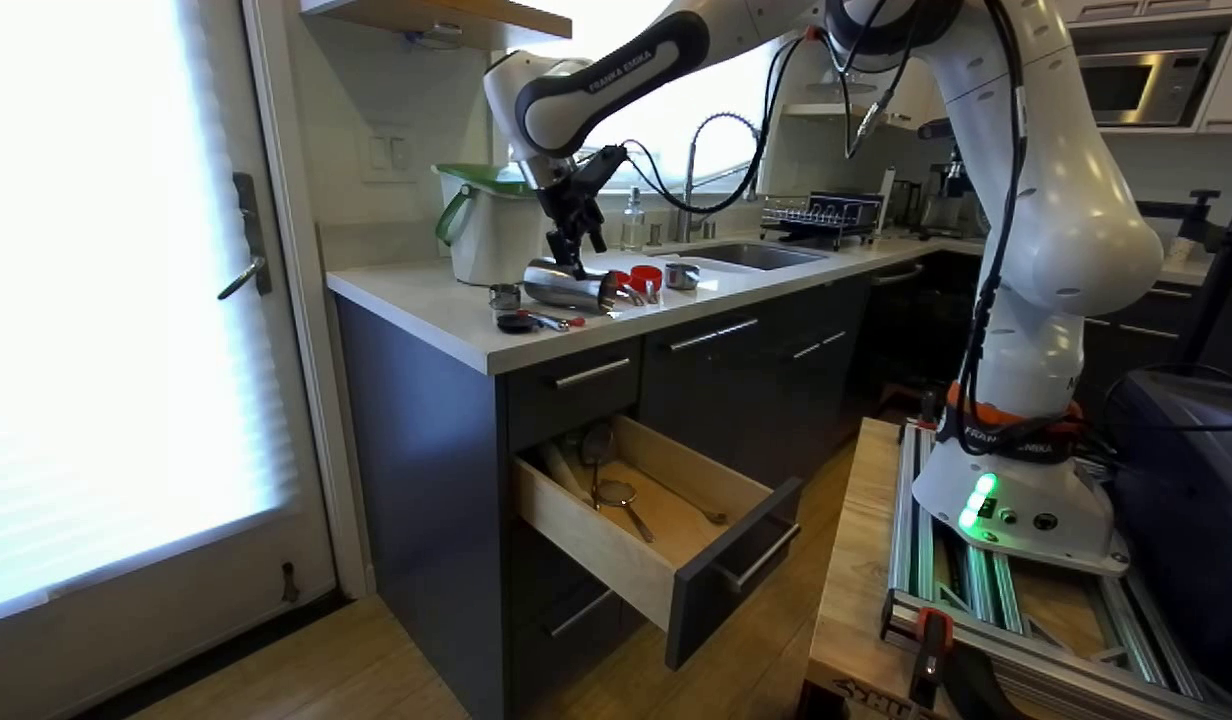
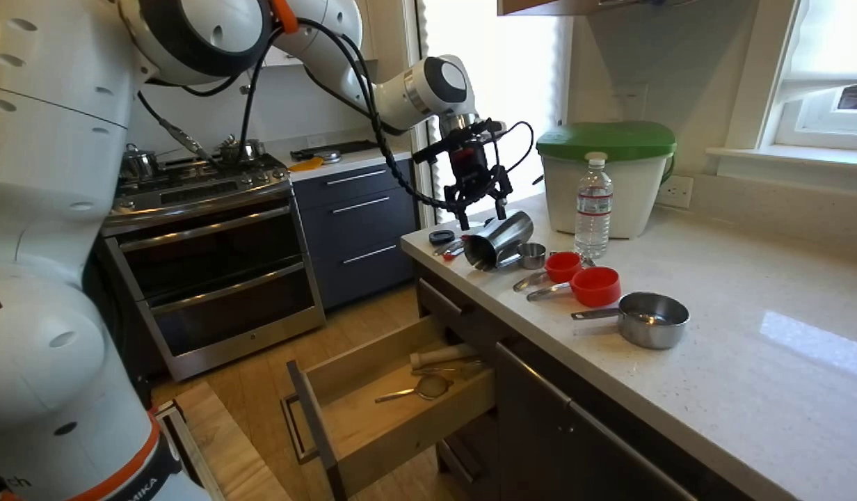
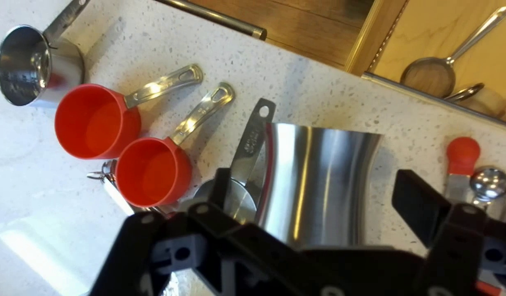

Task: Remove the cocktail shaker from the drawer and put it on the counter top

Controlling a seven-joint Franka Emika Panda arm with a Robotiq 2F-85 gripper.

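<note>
The cocktail shaker (image 1: 564,288) is a shiny steel vessel lying on its side on the white counter top (image 1: 416,300), near the front edge. It also shows in both the exterior view (image 2: 501,240) and the wrist view (image 3: 318,181). My gripper (image 2: 483,214) is open over it. In the wrist view the shaker lies between the spread fingers (image 3: 318,193), with a gap to each finger; its far end is hidden by the gripper. The drawer (image 1: 666,590) below stands pulled out, its light wood inside holding a round strainer (image 1: 616,492) and other utensils.
Red measuring cups (image 2: 595,287), a steel measuring cup (image 2: 654,320) and a smaller steel cup (image 2: 533,255) stand beside the shaker. Measuring spoons (image 3: 462,156) lie on its other side. A water bottle (image 2: 594,209) and a green-lidded bin (image 2: 609,181) stand behind.
</note>
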